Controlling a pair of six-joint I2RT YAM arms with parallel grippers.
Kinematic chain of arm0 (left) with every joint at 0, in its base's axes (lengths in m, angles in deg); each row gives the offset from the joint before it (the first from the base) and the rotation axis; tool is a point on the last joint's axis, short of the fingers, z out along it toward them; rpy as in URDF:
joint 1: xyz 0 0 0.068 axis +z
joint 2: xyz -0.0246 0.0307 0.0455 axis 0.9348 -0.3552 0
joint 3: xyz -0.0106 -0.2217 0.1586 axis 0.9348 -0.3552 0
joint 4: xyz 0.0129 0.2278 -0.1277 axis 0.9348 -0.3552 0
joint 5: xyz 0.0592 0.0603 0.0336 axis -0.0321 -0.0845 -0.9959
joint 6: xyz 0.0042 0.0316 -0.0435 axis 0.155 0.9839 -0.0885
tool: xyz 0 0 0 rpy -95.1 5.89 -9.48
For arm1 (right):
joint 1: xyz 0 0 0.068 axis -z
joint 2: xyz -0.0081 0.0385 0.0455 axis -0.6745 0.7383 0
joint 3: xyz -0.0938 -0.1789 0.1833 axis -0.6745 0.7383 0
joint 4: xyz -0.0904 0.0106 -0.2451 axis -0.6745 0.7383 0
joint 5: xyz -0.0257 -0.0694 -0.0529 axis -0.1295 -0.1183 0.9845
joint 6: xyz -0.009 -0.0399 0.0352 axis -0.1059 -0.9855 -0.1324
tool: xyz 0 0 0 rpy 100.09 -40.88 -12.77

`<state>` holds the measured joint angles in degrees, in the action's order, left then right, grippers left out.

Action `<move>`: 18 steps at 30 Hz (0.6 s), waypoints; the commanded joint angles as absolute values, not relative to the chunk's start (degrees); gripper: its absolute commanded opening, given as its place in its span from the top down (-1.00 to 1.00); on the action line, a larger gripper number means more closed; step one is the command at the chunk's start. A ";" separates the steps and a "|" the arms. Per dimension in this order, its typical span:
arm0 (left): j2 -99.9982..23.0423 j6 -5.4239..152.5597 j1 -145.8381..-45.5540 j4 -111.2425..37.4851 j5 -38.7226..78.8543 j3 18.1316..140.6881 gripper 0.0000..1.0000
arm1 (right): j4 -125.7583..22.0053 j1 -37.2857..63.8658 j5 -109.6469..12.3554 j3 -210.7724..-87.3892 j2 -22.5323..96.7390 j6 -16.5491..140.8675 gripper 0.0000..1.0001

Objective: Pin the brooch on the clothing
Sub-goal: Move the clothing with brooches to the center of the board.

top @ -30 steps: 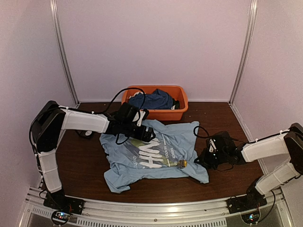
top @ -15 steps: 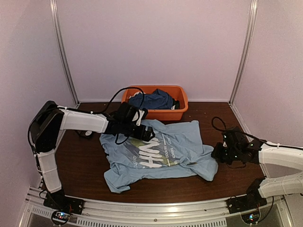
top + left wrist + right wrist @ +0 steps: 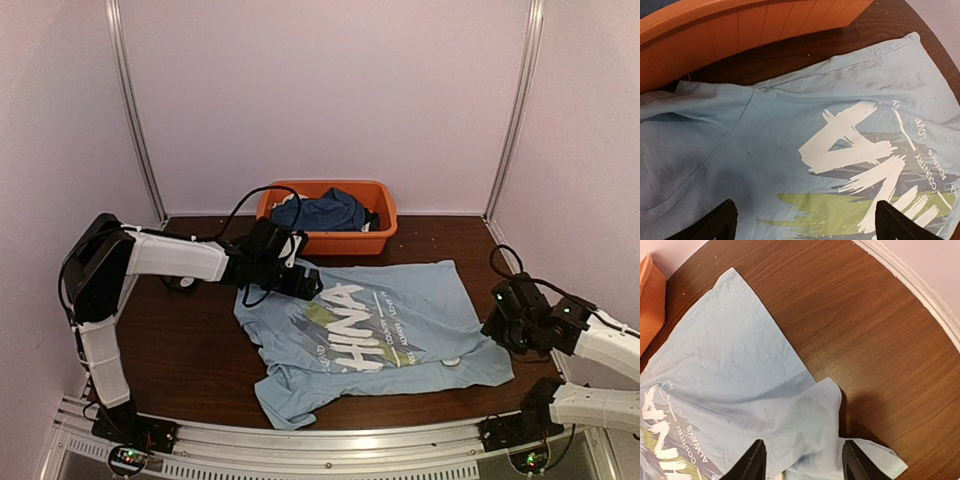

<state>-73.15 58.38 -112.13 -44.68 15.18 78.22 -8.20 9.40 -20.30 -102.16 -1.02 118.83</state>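
Light blue short-sleeved T-shirt (image 3: 380, 335) with white, green and yellow chest print lies spread flat, print up, on the dark brown wooden tabletop (image 3: 180, 340). The small round pale metallic brooch (image 3: 452, 361) sits on the shirt near its right hem; too small to tell if it's pinned.

The left gripper (image 3: 298, 280) is over the shirt's far-left corner, jaws wide apart, nothing held. The right gripper (image 3: 497, 325) is at the shirt's right edge, jaws released, with a fold of hem lying between the tips.

Behind the shirt is an orange plastic basin (image 3: 345, 243) holding a dark blue garment (image 3: 325, 212).

Pale lilac walls (image 3: 330, 90), slim metal corner posts (image 3: 137, 120), dark wood-grain table (image 3: 180, 345), aluminium rail (image 3: 330, 440) along its near edge
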 commanded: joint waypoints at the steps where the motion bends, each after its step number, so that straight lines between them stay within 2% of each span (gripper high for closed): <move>1: -69.79 58.25 -111.91 -47.94 9.00 76.47 -0.95 | -10.53 9.38 -20.26 -105.85 3.33 111.77 -0.21; 3: -68.32 57.94 -111.91 -49.60 6.59 75.33 -0.95 | -13.35 9.34 -20.81 -109.43 6.92 108.51 -0.27; 10: -63.29 58.91 -113.58 -54.53 4.88 70.87 -0.95 | -23.66 9.19 -24.63 -116.96 21.45 99.32 -0.26; 18: -67.94 57.25 -115.32 -58.69 1.96 69.26 -0.95 | -33.98 9.33 -30.19 -119.83 37.15 95.97 -0.14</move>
<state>-64.78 58.34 -115.26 -55.82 4.08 70.11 -27.89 9.36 -26.94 -118.26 31.99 99.07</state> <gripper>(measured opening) 0.976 0.580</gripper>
